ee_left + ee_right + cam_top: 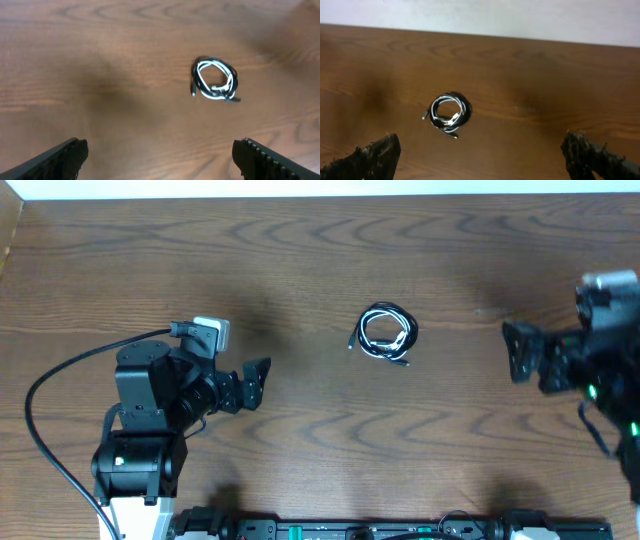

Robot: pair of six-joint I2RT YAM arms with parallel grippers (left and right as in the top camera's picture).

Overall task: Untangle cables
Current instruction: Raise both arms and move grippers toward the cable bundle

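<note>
Left hand [258,383] is hovering over the wooden worktop [300,250] with its fingers spread wide and gripping nothing; right hand [518,353] is hanging at the opposite side, likewise fully parted and empty; between them, well apart from both, the cables [385,336] are lying in one small coil on the bare wood; the black cord [194,80] is looping around the outside and the white cord [210,96] is winding inside it, the two crossing in several places; a small plug [352,345] is poking out on the side facing the left arm, and a second plug [403,363] is trailing from the coil's near edge. Both cords are looking light, thin and limp, likely to slide and drag together rather than hold a shape; the free plug ends are seeming the firmest places to pinch, one colour per hand, with a gentle pull so the crossings are not tightening. No brand, label or writing is showing clearly enough to read.
</note>
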